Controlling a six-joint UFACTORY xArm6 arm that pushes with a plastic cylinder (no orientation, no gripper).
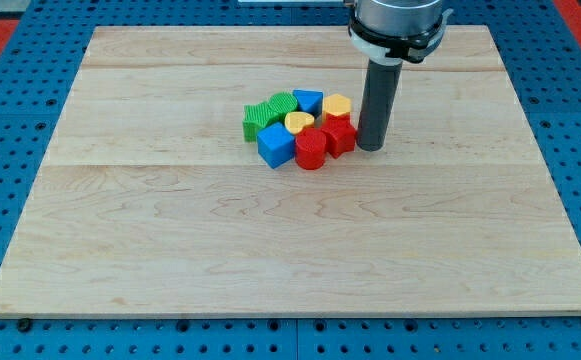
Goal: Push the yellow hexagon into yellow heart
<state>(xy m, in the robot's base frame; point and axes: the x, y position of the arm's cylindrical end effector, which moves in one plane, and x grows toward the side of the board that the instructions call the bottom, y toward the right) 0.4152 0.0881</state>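
The yellow hexagon (pixel 337 104) sits at the upper right of a tight cluster of blocks near the board's middle. The yellow heart (pixel 298 122) lies in the middle of the cluster, to the left of and slightly below the hexagon; the two look close or touching. My tip (pixel 370 148) rests on the board at the cluster's right side, right beside a red block (pixel 341 136) and below-right of the hexagon. The rod stands upright.
Other blocks in the cluster: two green blocks (pixel 268 114) on the left, a blue block (pixel 308 99) at the top, a blue cube (pixel 276 146) at the lower left, and a second red block (pixel 310 149) at the bottom. The wooden board (pixel 170 250) lies on a blue pegboard.
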